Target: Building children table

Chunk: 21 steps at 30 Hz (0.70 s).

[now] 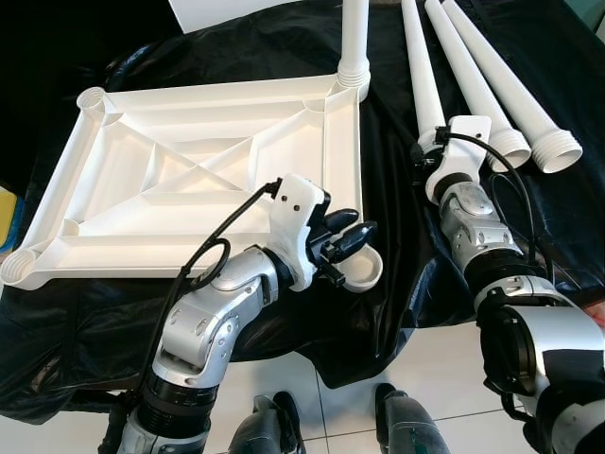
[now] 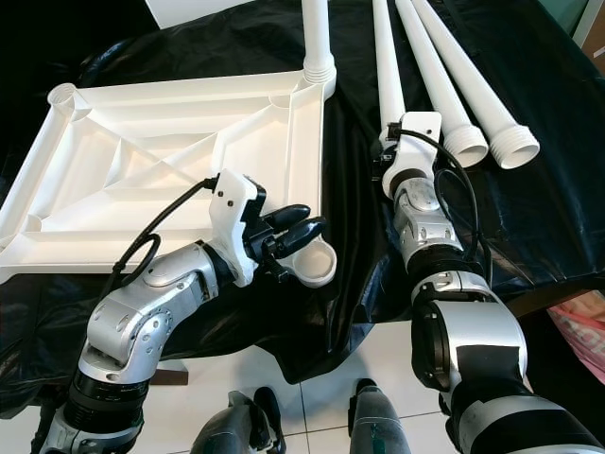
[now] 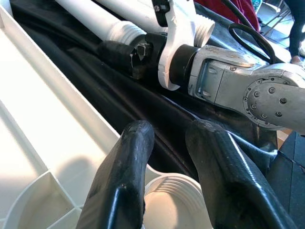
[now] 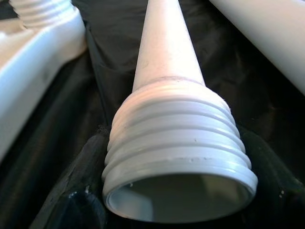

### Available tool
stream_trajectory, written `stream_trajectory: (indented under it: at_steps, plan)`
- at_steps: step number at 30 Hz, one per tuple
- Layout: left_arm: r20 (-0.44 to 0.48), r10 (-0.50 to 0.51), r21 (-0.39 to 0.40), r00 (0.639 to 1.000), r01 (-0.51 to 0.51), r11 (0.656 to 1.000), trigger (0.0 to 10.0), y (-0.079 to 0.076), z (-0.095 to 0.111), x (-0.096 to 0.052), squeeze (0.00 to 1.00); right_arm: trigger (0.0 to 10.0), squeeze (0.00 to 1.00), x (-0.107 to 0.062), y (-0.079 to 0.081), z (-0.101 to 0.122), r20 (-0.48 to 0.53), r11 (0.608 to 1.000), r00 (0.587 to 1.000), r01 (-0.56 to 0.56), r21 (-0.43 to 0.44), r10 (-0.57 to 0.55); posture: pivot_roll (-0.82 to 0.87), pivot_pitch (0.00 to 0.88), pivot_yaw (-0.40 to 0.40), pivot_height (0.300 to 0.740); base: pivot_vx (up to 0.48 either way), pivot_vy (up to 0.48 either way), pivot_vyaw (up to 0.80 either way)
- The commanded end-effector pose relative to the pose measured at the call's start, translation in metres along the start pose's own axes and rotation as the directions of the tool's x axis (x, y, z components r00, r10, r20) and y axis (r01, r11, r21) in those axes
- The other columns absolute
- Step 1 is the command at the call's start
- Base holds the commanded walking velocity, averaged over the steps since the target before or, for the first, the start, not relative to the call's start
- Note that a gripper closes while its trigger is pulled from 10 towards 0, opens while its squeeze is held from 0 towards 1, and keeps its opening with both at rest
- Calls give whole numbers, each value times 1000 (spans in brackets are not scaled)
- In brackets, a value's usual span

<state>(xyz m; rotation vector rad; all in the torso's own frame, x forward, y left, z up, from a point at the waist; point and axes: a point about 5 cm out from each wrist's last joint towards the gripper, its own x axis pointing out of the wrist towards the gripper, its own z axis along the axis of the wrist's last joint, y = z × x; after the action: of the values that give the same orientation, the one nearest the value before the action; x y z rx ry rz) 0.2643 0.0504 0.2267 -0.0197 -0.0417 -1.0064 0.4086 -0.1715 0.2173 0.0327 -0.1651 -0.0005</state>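
- Tabletop (image 1: 208, 170), white and ribbed, lies underside up on a black sheet (image 1: 397, 246) that covers the desk.
- One leg (image 1: 354, 43) stands screwed into the far corner socket nearest the robot's right side.
- Near socket (image 1: 364, 270) on that same side is bare; its threaded rim shows in the left wrist view between the two fingers (image 3: 121, 181).
- Left hand (image 1: 352, 238) sits at that near socket with its fingers parted, one on each side of the rim, gripping nothing that can be made out.
- Right hand (image 1: 437, 156) is closed around the threaded end of a loose leg (image 4: 171, 119), which lies on the sheet just beside the tabletop edge.
- Two more legs (image 1: 492, 90) lie side by side on the sheet further to the right, threaded ends toward the robot.
- Tiled floor (image 1: 425, 359) shows below the sheet edge.
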Motion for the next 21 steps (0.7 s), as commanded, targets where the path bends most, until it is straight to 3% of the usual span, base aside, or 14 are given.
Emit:
stream_trajectory:
  at_steps: [1,2,3,6,11,15,20,21]
  plan:
    - [-10,0,-1,1000,0,1000,10000,-2,-2,-1,0,6078,0,-2,7,2,47,999,999,-30,41,28,-113,258,126,740,0,0,0]
    - [-10,2,0,1000,-2,1000,10000,-2,-2,-1,0,6078,0,-2,7,3,53,999,998,-31,42,29,-113,258,126,740,0,0,0]
    - [-4,11,1,1000,-11,1000,10000,-1,-1,-1,0,10000,0,-3,9,5,80,997,996,-53,49,49,-117,254,124,740,0,0,0]
    - [7,38,-8,999,-38,999,10000,3,1,-1,0,10000,0,-6,13,14,160,994,985,-82,69,70,-120,252,122,740,0,0,0]
    - [12,50,-5,999,-50,999,10000,5,1,-1,0,10000,0,-8,13,19,203,994,976,-89,59,76,-123,250,119,740,0,0,0]
    - [16,137,-21,991,-136,990,10000,20,4,0,0,10000,0,-28,21,37,364,993,925,-117,-10,112,-137,244,110,740,0,0,0]
    - [9,169,-37,986,-169,985,10000,26,4,1,0,10000,0,-36,24,43,409,991,904,-133,-16,127,-138,243,108,740,0,0,0]
    - [5,194,-46,981,-193,980,10000,31,4,1,0,10000,0,-41,27,53,454,988,879,-152,-19,144,-146,234,108,740,0,0,0]
